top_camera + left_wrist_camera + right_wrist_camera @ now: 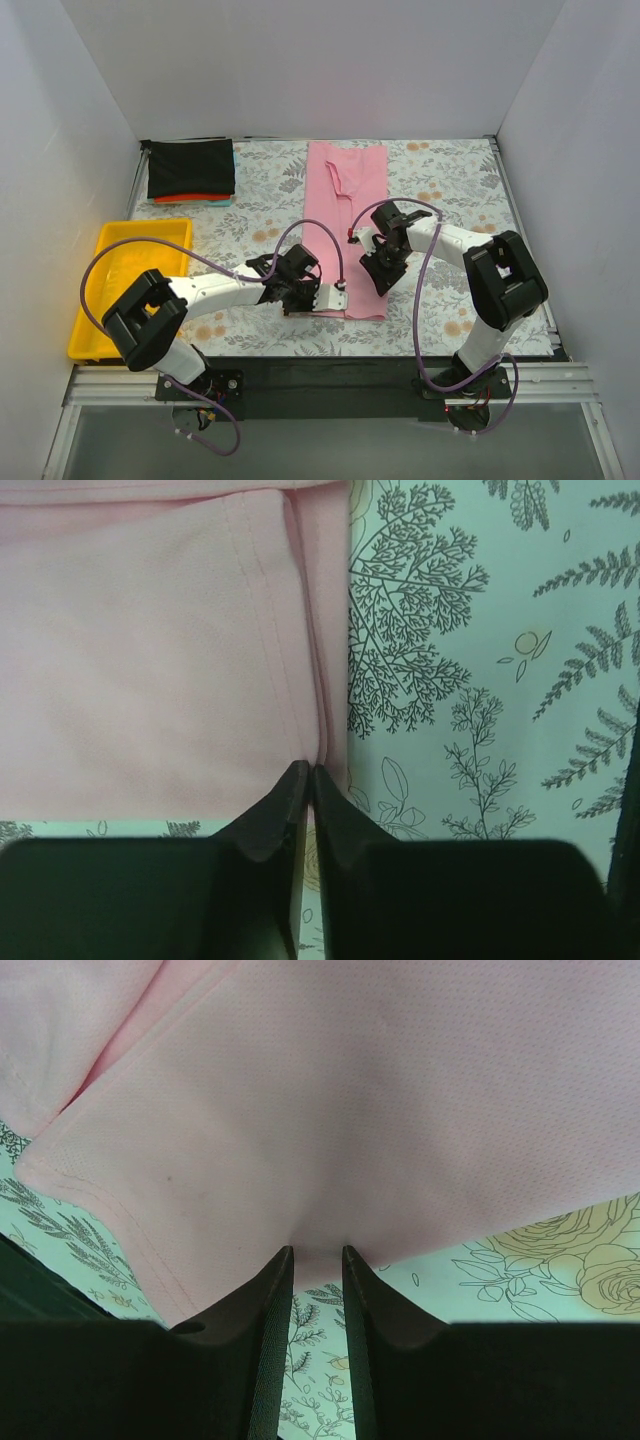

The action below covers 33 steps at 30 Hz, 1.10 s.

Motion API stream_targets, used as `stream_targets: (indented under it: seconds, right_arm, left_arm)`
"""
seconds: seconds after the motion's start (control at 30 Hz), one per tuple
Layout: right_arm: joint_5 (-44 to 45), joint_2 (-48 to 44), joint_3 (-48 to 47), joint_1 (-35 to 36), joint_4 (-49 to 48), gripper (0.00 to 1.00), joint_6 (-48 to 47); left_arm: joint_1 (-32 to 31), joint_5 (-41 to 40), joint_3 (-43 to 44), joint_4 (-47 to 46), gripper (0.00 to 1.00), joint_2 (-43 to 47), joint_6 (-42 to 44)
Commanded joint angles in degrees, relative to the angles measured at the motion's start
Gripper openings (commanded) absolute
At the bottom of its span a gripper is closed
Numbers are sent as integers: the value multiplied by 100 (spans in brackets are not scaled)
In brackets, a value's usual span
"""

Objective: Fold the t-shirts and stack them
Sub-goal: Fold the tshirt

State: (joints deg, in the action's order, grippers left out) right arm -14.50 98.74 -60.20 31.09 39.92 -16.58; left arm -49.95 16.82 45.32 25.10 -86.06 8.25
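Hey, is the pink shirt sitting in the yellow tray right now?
No, the pink shirt lies on the floral table cloth, well right of the yellow tray.

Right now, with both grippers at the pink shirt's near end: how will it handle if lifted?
Probably floppy: the pink t-shirt puckers where the left gripper pinches it, so it should sag between grips. Likely light: thin knit, lying flat in folded layers by the left gripper. May drag, not slide, on the floral table cloth.

A robotics lab's test cell: plain white panels (pixel 300 70) wall in a cloth-covered table (pixel 270 190), and the left arm (pixel 215 292) and right arm (pixel 455 245) (purple cables (pixel 100 270) looping from each) are bolted to an aluminium rail (pixel 110 385).
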Motion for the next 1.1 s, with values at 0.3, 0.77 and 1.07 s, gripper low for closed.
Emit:
stream_targets:
  seconds: [0.3,0.77,1.07]
  right_arm:
    - [264,313,-158,-7,86,32,-3]
    - [-949,-1099,-659,-15,393,55,-1101]
    - [-774,-3035,833,72,192,64,-3587]
  left_arm:
    - [-23,-258,-480,443,0,871,256]
    - [152,962,-410,381,54,1899,-377]
    - [951,2035,-955,100,51,2498,387]
